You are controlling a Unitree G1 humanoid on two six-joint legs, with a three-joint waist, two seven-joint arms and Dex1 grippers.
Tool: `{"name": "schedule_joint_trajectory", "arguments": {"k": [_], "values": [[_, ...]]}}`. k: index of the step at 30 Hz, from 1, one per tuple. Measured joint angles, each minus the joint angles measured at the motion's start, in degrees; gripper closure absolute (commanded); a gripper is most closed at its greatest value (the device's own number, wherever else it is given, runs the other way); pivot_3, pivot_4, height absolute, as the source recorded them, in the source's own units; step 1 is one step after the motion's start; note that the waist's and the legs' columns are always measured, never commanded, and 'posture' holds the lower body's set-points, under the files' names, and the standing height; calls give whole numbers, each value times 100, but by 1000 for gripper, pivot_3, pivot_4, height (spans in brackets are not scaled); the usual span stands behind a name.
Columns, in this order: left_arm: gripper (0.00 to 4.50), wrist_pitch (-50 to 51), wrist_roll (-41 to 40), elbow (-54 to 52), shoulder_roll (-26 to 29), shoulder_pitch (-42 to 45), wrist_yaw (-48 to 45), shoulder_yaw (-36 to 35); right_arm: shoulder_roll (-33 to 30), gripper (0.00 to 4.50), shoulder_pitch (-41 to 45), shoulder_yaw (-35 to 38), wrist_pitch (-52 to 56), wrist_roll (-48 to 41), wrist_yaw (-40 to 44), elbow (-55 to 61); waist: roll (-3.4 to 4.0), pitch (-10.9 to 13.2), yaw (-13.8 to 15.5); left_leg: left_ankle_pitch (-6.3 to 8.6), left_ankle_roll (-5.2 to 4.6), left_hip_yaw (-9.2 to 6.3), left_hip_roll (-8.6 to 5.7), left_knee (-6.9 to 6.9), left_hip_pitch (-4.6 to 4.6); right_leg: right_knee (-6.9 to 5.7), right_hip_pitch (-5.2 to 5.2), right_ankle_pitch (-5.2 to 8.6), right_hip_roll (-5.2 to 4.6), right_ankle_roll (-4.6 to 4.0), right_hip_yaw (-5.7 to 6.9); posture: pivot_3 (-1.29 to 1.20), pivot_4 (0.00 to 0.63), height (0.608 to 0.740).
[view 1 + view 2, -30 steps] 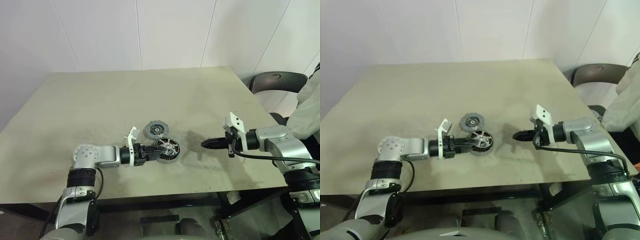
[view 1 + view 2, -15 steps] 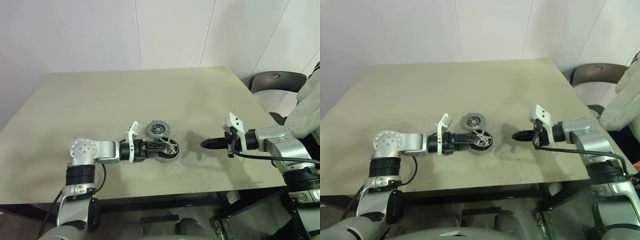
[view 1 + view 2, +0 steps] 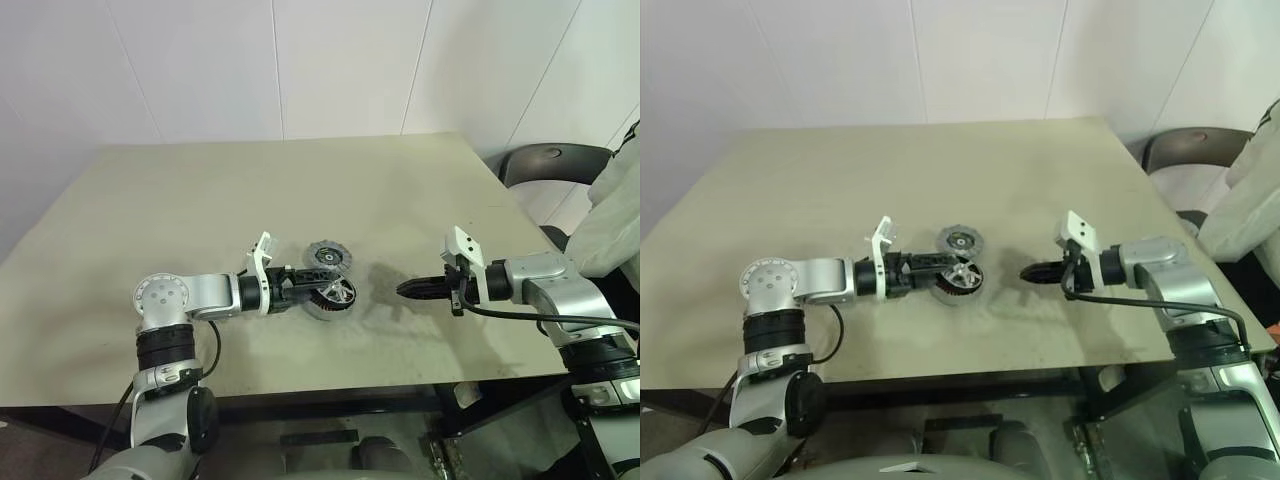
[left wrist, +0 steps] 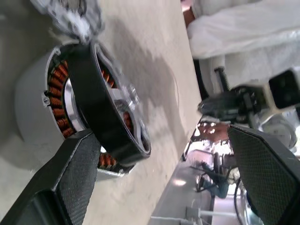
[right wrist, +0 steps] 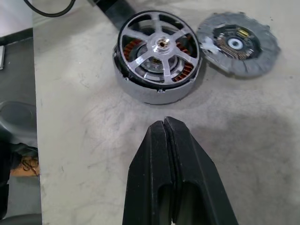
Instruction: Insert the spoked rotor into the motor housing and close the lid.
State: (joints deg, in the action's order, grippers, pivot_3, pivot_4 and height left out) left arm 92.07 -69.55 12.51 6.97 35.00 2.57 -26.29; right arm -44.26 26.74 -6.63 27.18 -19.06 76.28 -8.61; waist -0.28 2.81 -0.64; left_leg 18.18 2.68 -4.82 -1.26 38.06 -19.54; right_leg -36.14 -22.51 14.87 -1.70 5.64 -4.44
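Copper windings show around the black-rimmed spoked rotor (image 5: 158,46), which now sits tilted in the mouth of the motor housing (image 5: 140,91), one edge riding up in the left wrist view, so we'd call it placed but not fully seated. What changed: a second ago the left gripper (image 3: 305,285) was pinched on the rotor's rim, now its fingers (image 4: 70,183) are spread wide and hold nothing, one finger just beside the housing. We read that as the release after insertion. The lid (image 5: 239,43) lies flat on the table (image 3: 200,200), touching or just beside the housing's far side, not yet picked. The right gripper (image 3: 412,289) hangs near the housing, fingers pressed together, empty. Next job is probably levelling the rotor, then the lid.
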Motion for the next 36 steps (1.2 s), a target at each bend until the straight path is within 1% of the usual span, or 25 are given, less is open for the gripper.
{"name": "schedule_joint_trajectory", "arguments": {"k": [3, 10, 15, 18, 20, 21, 22, 24, 25, 26, 31, 34, 36], "values": [[30, 2, -189, 119, -6, -1, 437, -33, 5, 4500, 0, -2, 0, 16, 4, 0, 0, 0, 5, 0, 0, -1, -1, 0, 0, 0, 0, -1, 0, 2, 0, 0, 0, 740], [30, -19, -820, 320, 225, -141, 1192, 300, 45, 4500, 0, -61, 1, 25, 8, 0, -1, -1, 1, 0, 1, -1, -1, -1, 3, -1, 1, -2, -1, 4, -1, 0, 0, 740], [30, -70, -1398, 622, 120, -12, 1876, 128, 49, 4500, 0, -114, 0, 25, 7, 0, -1, -1, 4, 0, 1, -1, -1, 1, 2, -2, 1, -3, -1, 4, -1, 0, 0, 740], [30, -592, -2321, 740, -54, -28, 2780, 109, 50, 4500, -1, -116, 0, 25, 3, 0, -2, 0, 35, -1, 3, -5, 0, 2, -4, -2, -4, -4, -8, 6, -1, 0, 0, 740], [30, -1351, -3329, 705, -221, -61, 3585, 226, 61, 4500, -1, -119, -1, 25, 0, 0, -6, 0, 116, -1, 3, -3, 4, 3, -6, -2, -7, -7, -17, 11, -4, 0, 0, 740], [30, -1512, -3522, 678, -240, -61, 3772, 297, 64, 4500, 0, -126, -1, 25, 0, 0, -7, 0, 131, -1, 3, -2, 1, 4, -6, -2, -8, -8, -17, 12, -6, 0, 0, 740], [30, -1827, -3779, 576, -403, -72, 4185, 306, 68, 4500, -1, -130, -1, 25, -2, 0, -7, 0, 143, -1, 3, -2, 0, 4, -7, -1, -9, -8, -19, 12, -7, 0, 0, 740], [30, -2339, -4051, 389, -684, -74, 4762, 281, 88, 4500, 0, -140, -1, 25, -4, 0, -10, 0, 164, -1, 4, -1, -7, 4, -18, -1, -18, -9, -20, 13, -7, 0, 0, 740], [30, -2423, -4123, 315, -706, -73, 4923, 301, 100, 4500, 0, -152, -2, 24, -3, 0, -11, 0, 160, -3, 7, -1, -12, 4, -25, -1, -24, -9, -18, 13, -6, 0, 0, 740], [30, -2406, -4166, 278, -667, -73, 5002, 335, 101, 4500, 0, -156, -2, 26, -4, 0, -10, -1, 152, -14, 27, 0, -13, 4, -31, -2, -32, -9, -16, 12, -7, 0, 0, 740], [30, -2146, -4222, 172, -110, -244, 5113, 749, 101, 4500, 0, -157, -2, 28, -7, 0, -9, -2, 130, -24, 42, 0, -13, 5, -69, -7, -74, -10, -8, 11, -9, 0, 0, 740], [30, -2024, -4235, 164, 106, -417, 4972, 902, 103, 4500, 0, -157, 0, 28, -12, 0, -11, -3, 140, -24, 43, -2, -13, 10, -82, -8, -83, -11, -8, 9, -7, 0, 0, 740], [30, -1883, -4249, 121, 427, -413, 4770, 1114, 139, 4500, 11, -158, 0, 28, -16, 0, -13, -4, 140, -25, 44, -1, -14, 10, -80, -9, -80, -11, -8, 9, -5, 0, 0, 740]]}}
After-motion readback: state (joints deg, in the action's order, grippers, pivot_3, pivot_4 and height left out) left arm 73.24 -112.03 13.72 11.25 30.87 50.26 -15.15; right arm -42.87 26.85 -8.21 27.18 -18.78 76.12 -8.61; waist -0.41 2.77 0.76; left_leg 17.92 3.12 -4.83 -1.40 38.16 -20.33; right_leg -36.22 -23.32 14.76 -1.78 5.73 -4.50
